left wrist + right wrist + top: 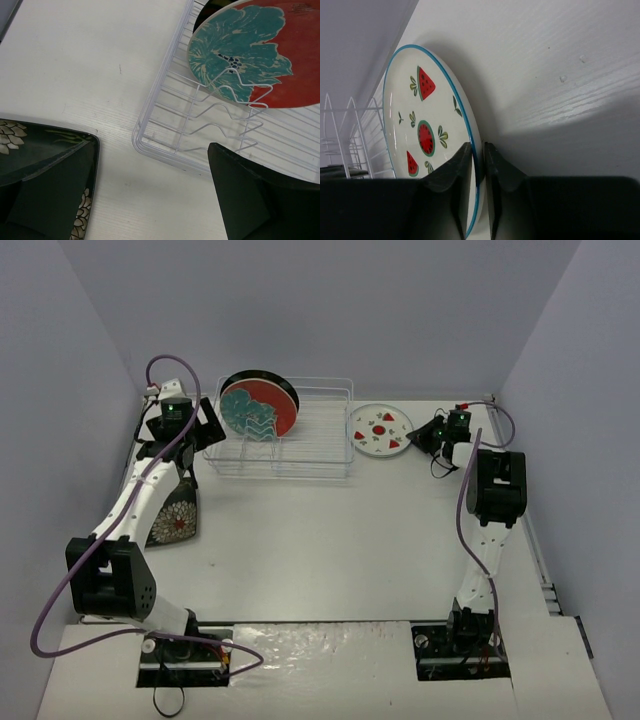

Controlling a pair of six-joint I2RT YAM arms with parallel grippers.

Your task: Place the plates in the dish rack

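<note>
On the tabletop [320, 550], just right of the dish rack [300, 455], the white plate [427, 130] is pinched at its rim by the right tool [478, 165], the left tool [150, 195] spread wide; lifting and slotting it upright between prongs is judged due next.

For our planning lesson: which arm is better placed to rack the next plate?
Right: the right gripper pinches the rim of the round white watermelon-print plate beside the white wire rack; the left gripper is open and empty.
</note>
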